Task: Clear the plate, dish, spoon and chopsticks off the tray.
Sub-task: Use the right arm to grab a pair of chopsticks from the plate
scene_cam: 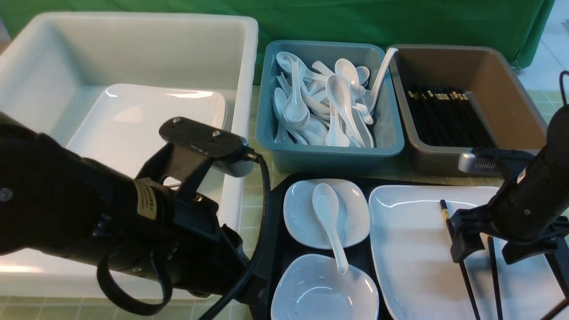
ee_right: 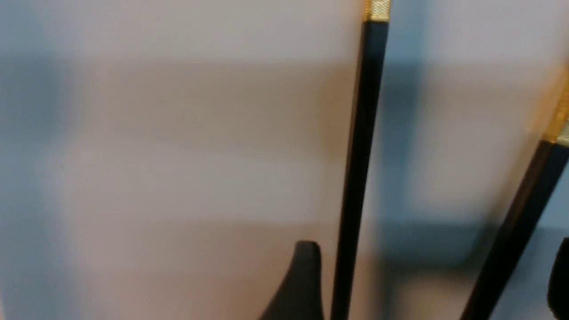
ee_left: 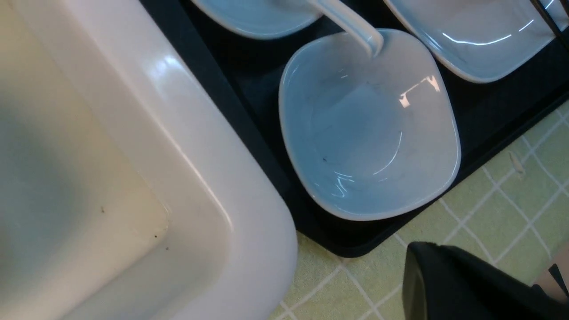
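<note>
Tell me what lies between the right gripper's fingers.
Both chopsticks, lying on the plate, sit inside the open right gripper; the right wrist view shows it.

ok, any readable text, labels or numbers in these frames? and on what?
No text is readable.
Tan sticker on the left arm: dark print, too blurred to read.
Gold bands on the chopsticks: woven pattern only, no letters visible.

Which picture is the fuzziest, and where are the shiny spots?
Right wrist view: fuzziest, the plate a soft smear behind the chopsticks. Left wrist view: sharp, white glare on the dish. Front view: clear, bright glints on the tub plate.
</note>
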